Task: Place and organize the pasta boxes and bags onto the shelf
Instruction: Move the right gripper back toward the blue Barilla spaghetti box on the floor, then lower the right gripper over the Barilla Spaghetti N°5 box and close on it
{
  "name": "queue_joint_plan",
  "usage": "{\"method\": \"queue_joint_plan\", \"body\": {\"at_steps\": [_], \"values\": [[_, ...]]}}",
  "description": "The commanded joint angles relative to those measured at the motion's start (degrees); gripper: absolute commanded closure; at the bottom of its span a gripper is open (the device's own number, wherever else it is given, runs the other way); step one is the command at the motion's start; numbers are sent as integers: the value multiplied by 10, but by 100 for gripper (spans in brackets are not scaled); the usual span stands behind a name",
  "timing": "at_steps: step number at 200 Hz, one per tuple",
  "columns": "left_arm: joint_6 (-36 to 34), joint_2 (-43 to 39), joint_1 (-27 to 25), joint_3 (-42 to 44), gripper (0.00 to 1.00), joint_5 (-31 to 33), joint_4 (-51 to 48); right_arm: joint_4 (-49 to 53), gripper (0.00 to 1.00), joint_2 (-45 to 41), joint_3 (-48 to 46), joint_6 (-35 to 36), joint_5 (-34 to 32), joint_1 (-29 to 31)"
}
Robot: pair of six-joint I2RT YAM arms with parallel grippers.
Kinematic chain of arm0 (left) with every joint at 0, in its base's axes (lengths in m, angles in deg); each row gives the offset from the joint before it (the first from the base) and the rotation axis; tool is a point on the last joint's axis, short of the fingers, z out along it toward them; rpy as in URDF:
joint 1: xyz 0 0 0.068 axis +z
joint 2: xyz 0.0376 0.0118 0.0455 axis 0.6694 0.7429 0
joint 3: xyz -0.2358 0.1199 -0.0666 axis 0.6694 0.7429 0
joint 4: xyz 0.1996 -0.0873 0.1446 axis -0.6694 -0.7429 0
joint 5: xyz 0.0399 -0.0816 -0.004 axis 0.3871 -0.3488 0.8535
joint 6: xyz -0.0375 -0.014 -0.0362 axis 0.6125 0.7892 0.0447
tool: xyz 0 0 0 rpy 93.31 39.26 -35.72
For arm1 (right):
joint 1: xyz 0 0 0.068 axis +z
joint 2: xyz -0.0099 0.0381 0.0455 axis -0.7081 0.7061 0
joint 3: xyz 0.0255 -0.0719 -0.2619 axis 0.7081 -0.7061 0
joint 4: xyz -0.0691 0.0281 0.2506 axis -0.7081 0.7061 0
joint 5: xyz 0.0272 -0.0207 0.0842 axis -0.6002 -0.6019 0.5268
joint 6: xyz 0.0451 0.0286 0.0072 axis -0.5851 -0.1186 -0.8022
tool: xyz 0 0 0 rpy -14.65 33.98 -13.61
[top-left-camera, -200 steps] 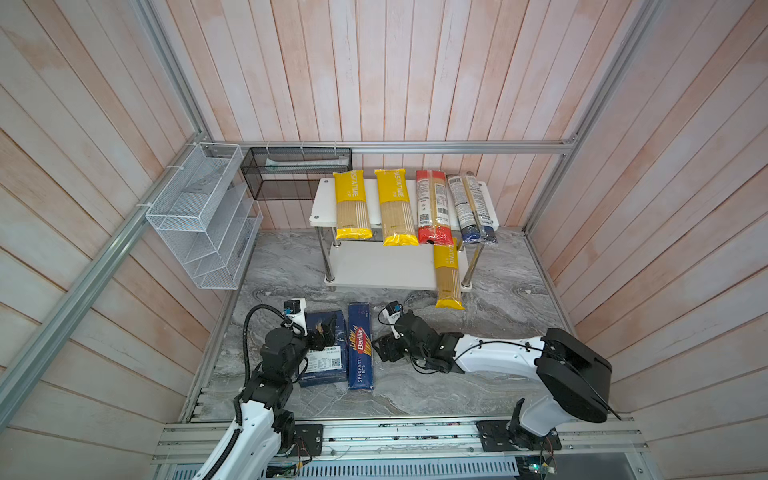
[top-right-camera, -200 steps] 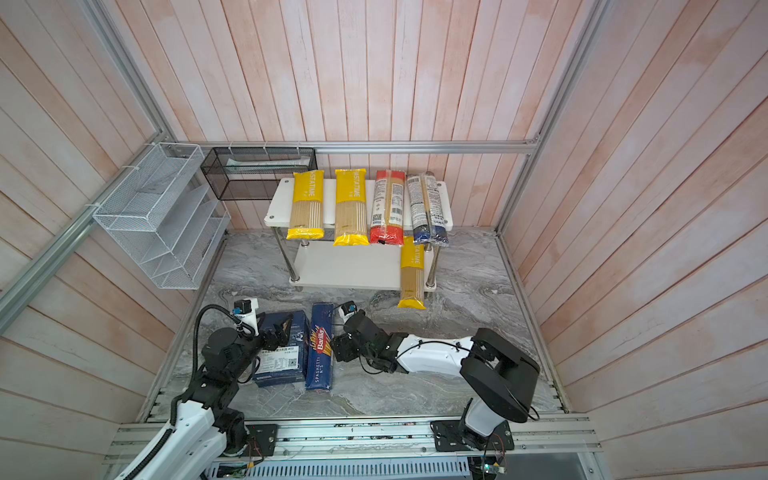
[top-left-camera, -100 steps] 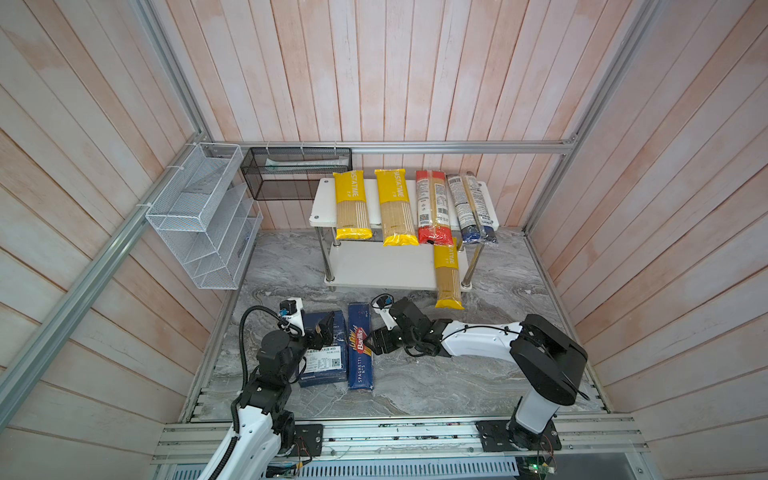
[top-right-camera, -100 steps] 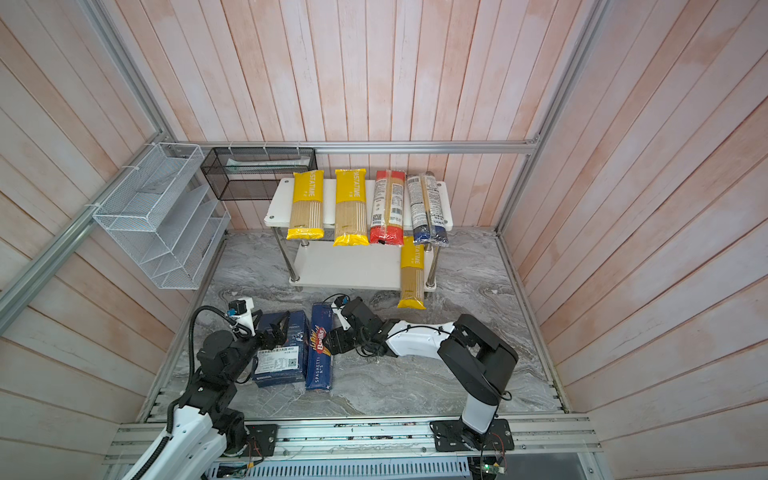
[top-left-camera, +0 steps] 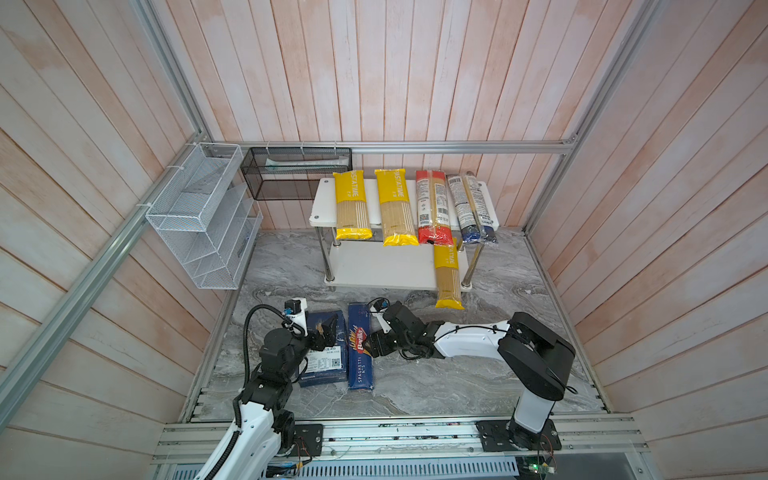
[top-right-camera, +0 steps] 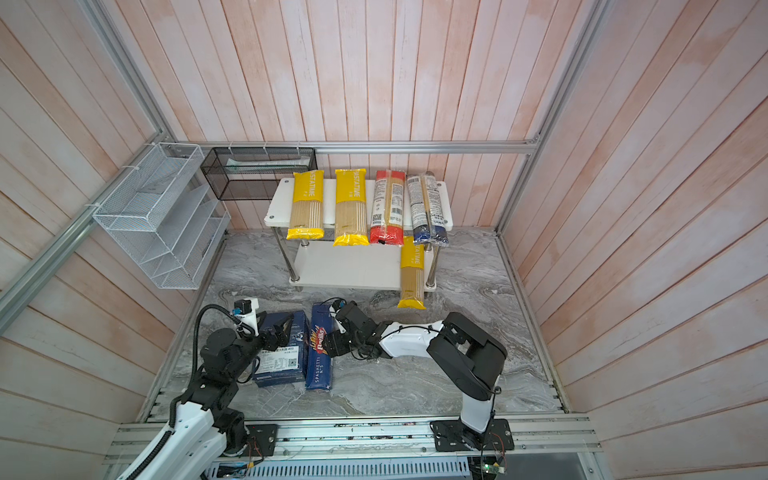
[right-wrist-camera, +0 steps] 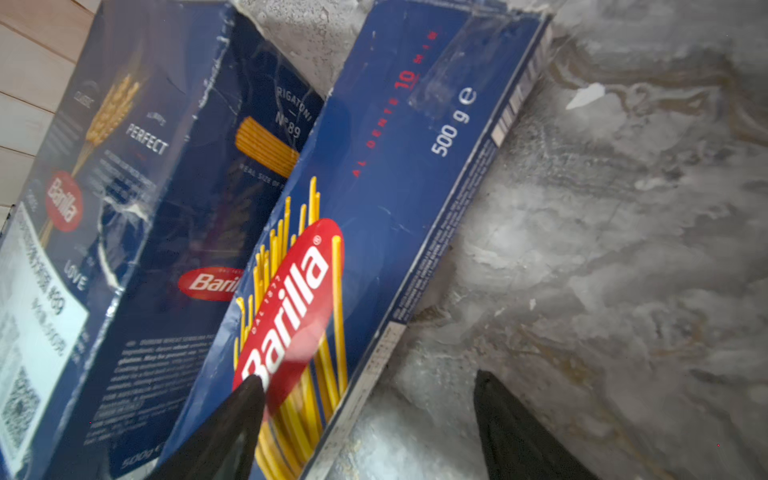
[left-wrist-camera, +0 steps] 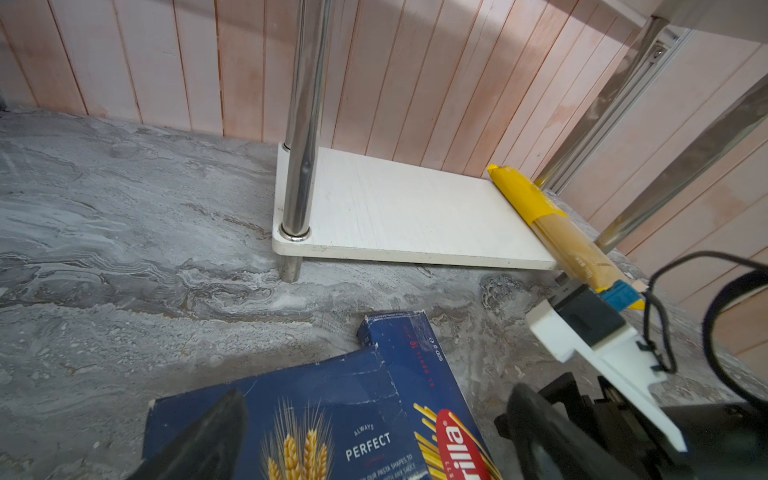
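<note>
Both pasta boxes lie on the marble floor in front of the shelf (top-left-camera: pixel 380 266). The wide box (top-left-camera: pixel 324 353) is on the left, and the narrow spaghetti box (top-left-camera: pixel 360 353) lies flat just to its right. My left gripper (top-left-camera: pixel 326 328) hovers open over the wide box (left-wrist-camera: pixel 316 411), one finger (left-wrist-camera: pixel 208 436) above its face. My right gripper (top-left-camera: pixel 374 345) is open at the narrow box (right-wrist-camera: pixel 374 174), whose long right edge lies between the fingers (right-wrist-camera: pixel 232 424). Several bags (top-left-camera: pixel 395 208) lie on the top board. One yellow bag (top-left-camera: pixel 448 274) lies on the lower board.
A white wire-mesh rack (top-left-camera: pixel 199 220) hangs on the left wall. A black mesh basket (top-left-camera: pixel 295 174) hangs at the back, left of the shelf. Chrome legs (left-wrist-camera: pixel 303 124) stand at the shelf's corners. The lower board (left-wrist-camera: pixel 407 216) is bare left of the yellow bag.
My right arm has swung left, which brought its gripper against the narrow box's right edge. The left arm has hardly moved.
</note>
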Motion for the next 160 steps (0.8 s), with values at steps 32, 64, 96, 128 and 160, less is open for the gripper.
{"method": "queue_joint_plan", "body": {"at_steps": [32, 64, 96, 128, 160], "values": [[-8, 7, 3, -14, 0, 0, 13, 19, 20, 53, 41, -19, -48, 9], [-10, 4, 3, -13, 0, -6, 15, 41, 20, 53, 40, -8, -65, 9], [-12, -10, 2, -8, 0, -10, 14, 77, 20, 49, 31, 9, -83, 9], [-11, -22, 2, -4, 0, -9, 13, 103, 19, 43, 16, 25, -98, 4], [-10, -19, 3, -5, 0, -7, 13, 130, 18, 19, -1, 17, -105, -19]]}}
